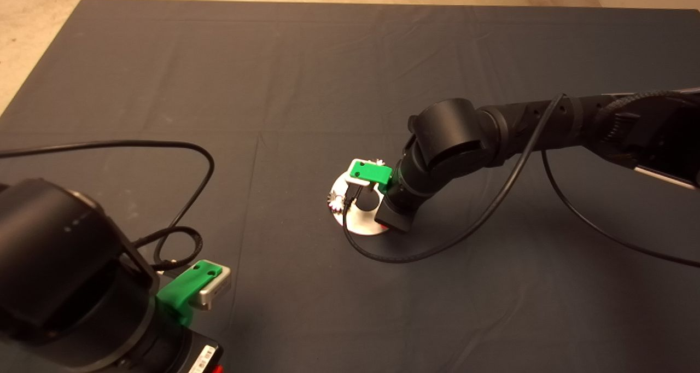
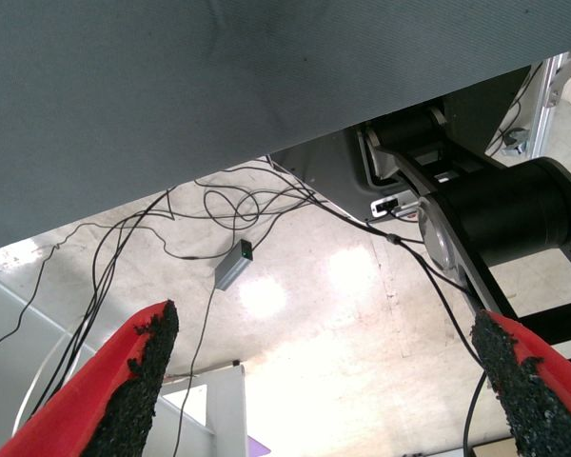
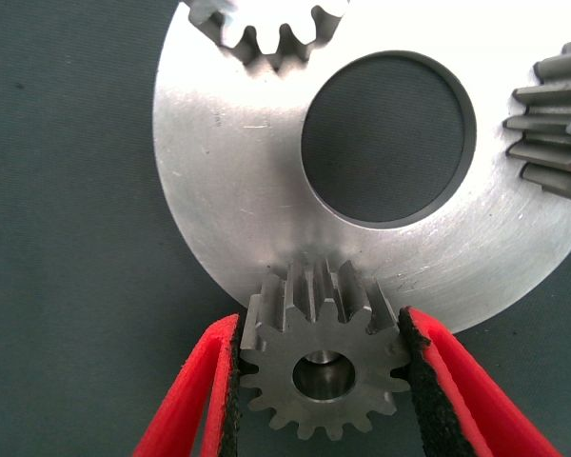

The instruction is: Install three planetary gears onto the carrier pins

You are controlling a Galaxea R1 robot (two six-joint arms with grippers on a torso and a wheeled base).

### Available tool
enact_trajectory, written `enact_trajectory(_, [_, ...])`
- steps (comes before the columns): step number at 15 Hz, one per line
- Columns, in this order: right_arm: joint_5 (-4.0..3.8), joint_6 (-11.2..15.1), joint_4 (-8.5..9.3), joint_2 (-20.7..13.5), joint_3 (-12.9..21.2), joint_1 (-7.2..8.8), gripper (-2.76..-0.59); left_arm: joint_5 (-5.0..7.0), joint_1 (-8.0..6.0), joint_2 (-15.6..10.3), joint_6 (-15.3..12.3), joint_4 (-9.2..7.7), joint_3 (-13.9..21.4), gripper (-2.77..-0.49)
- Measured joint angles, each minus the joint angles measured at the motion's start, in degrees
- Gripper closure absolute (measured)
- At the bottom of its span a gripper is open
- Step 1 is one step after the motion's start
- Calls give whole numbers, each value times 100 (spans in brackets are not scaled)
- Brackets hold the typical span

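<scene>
Gear [image 3: 324, 367] in right end effector [image 3: 322, 381], two gears [image 3: 266, 33] on disc [image 3: 238, 190]

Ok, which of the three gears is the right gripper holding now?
The planetary gear at the disc's edge, clamped between the right gripper's fingers; the other two gears sit free on the disc.

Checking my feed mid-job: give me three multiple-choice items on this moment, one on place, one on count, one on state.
1. Where is the right claw?
A. over the disc
B. at the mat's far corner
C. off the mat

2. How many gears show in the right wrist view?
A. one
B. three
C. five

3. The left claw is:
A. shut on a gear
B. open, holding nothing
C. shut on a cable

Key: 1 A, it hangs at the disc's rim. 2 B, the held gear plus two at the edges. 3 B, its fingers stand wide apart.
</scene>
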Motion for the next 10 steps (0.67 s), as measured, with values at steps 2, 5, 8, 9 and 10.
enact_trajectory(2, [-7,-41,-2,3,-86,-2,-102,0,0,0,0,0,0,-219])
enact_trajectory(5, [-15,-60,-2,3,-128,0,-105,0,0,0,0,0,0,-219])
enact_trajectory(8, [-18,-63,-2,3,-128,0,-108,-1,0,0,0,0,0,-219])
enact_trajectory(9, [-13,-72,-2,4,-128,2,-116,0,0,0,0,0,0,-219])
enact_trajectory(10, [-8,-82,-2,5,-128,18,-116,0,0,1,0,0,0,-219])
